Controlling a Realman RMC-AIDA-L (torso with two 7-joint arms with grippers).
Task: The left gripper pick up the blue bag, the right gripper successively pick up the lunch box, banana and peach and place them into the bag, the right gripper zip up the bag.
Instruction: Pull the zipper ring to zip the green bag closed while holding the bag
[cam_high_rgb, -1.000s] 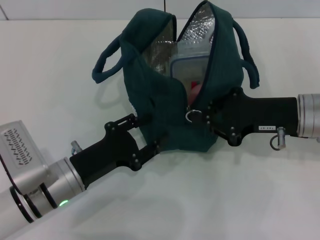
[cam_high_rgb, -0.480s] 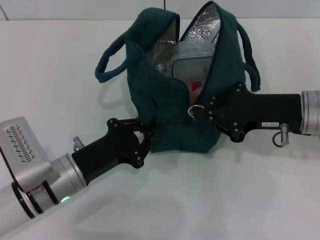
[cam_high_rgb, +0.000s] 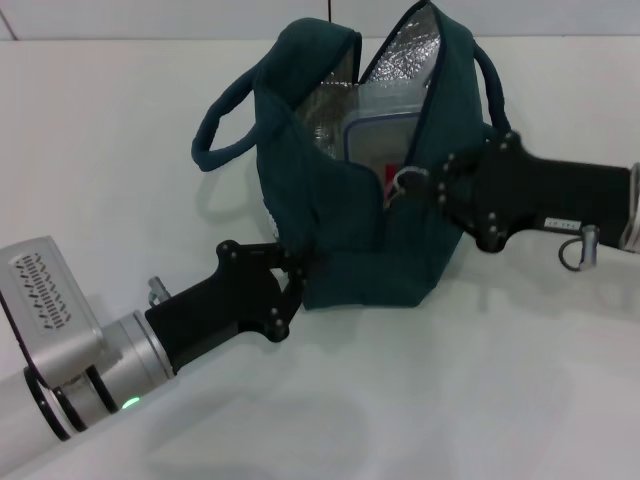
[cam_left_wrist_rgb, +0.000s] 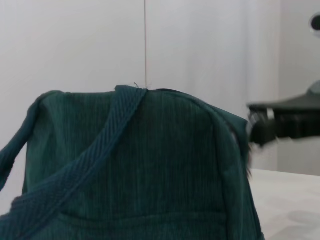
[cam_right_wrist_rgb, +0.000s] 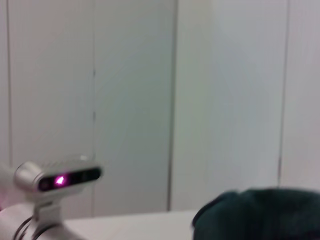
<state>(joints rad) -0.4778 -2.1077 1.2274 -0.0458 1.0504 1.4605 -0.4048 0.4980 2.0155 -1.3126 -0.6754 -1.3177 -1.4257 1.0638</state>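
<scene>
The blue bag stood upright on the white table, its mouth gaping so the silver foil lining caught the light. Inside it the lunch box stood on edge, its blue rim showing against the foil, and just below that a bit of pink showed through the gap, probably the peach, though too little was visible to be certain. The left gripper was pressed against the lower front corner of the bag, its fingers closed on the fabric there. From the other side the right gripper reached in at the open zipper seam, pinched shut on the metal ring pull, roughly halfway up the bag's front. One padded loop handle drooped toward the robot's left, the other hung behind the right arm.
</scene>
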